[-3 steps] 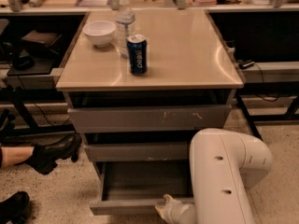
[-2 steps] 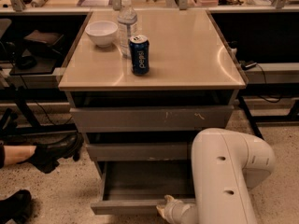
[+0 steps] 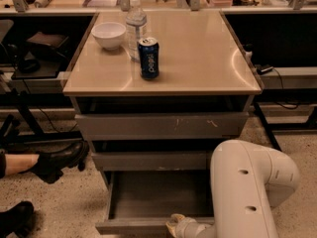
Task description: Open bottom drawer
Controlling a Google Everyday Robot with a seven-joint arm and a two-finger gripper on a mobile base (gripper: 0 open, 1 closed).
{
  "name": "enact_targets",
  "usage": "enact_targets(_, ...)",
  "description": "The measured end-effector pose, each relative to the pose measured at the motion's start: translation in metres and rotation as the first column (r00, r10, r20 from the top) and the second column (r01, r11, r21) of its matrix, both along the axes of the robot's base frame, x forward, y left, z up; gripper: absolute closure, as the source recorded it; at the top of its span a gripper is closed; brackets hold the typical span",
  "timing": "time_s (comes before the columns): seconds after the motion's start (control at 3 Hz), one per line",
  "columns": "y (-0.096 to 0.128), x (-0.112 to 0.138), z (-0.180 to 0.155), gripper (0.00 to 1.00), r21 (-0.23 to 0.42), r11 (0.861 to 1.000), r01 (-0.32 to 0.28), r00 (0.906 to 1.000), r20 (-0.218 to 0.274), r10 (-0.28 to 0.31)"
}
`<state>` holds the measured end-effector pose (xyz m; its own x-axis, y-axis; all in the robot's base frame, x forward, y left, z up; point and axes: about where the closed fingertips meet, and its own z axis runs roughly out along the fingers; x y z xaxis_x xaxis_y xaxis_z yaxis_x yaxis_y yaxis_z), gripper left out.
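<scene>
The bottom drawer [image 3: 138, 226] of the grey three-drawer cabinet stands pulled out, showing its shallow grey tray body [image 3: 158, 195]. Its plain grey front lies along the lower edge of the view. My gripper [image 3: 174, 224] sits at the top edge of that front, right of centre, at the end of my white arm [image 3: 245, 192]. The arm hides the drawer's right part. The mid-sized drawer front [image 3: 151, 160] and the wide scratched top front [image 3: 161, 125] above it look closed.
On the beige cabinet top [image 3: 198, 58] stand a blue soda can [image 3: 148, 58], a clear water bottle [image 3: 135, 26] and a white bowl [image 3: 109, 34]. A person's black shoes [image 3: 59, 160] are on the floor at the left. Dark shelving flanks the cabinet.
The view has shifted slightly, so the cabinet sits a little further right in the picture. The drawer stays pulled out and the gripper stays at its front edge.
</scene>
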<state>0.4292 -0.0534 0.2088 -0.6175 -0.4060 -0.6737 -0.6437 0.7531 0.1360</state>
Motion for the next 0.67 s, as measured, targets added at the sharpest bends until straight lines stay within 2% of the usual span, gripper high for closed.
enact_targets(0.33, 0.0000, 0.0000, 0.0024, 1.00, 0.000, 1.000, 0.000, 1.0000, 0.000, 0.000)
enact_targets(0.67, 0.0000, 0.0000, 0.0024, 0.81, 0.000, 1.000, 0.000, 1.0000, 0.000, 0.000)
